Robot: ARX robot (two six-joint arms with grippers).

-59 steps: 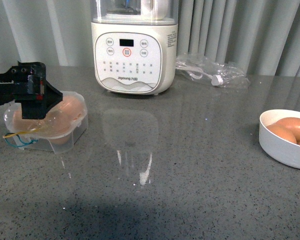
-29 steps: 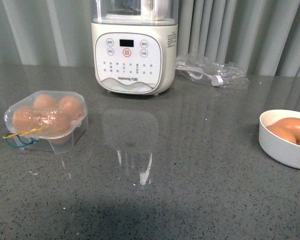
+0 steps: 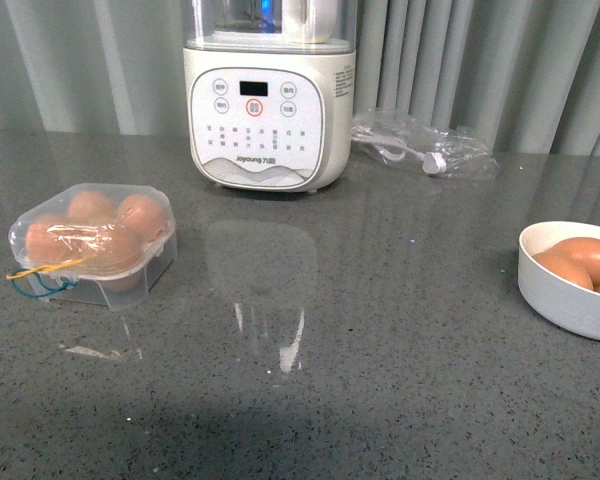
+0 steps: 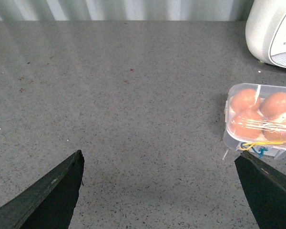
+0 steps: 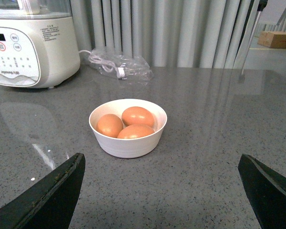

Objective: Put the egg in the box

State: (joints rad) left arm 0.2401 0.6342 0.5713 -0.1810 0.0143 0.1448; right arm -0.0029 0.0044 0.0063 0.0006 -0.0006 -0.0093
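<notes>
The grey worktop (image 3: pixel 310 400) is seen bare across the lower part of the front view; no arm is seen there. At the middle left of the front view the box (image 3: pixel 90 243) is seen flat on the worktop with its clear lid shut; four brown eggs are seen packed inside, and the egg (image 3: pixel 138 215) is seen at the box's far right corner; a blue-and-yellow band (image 3: pixel 35 275) is seen at its near left edge. At the right edge a white bowl (image 3: pixel 570 290) is seen with more brown eggs in it, well apart from the box. Further back, at the upper middle, a big white machine (image 3: pixel 268 105) with buttons is seen; a clear bag (image 3: pixel 425 145) with a cord is seen just to its right; grey curtains are seen behind.

In the left wrist view the left claw (image 4: pixel 159 191) is seen spread wide and holding nothing, with the box at the right. In the right wrist view the right claw (image 5: pixel 162 191) is seen spread wide and holding nothing, with the bowl in the middle.
</notes>
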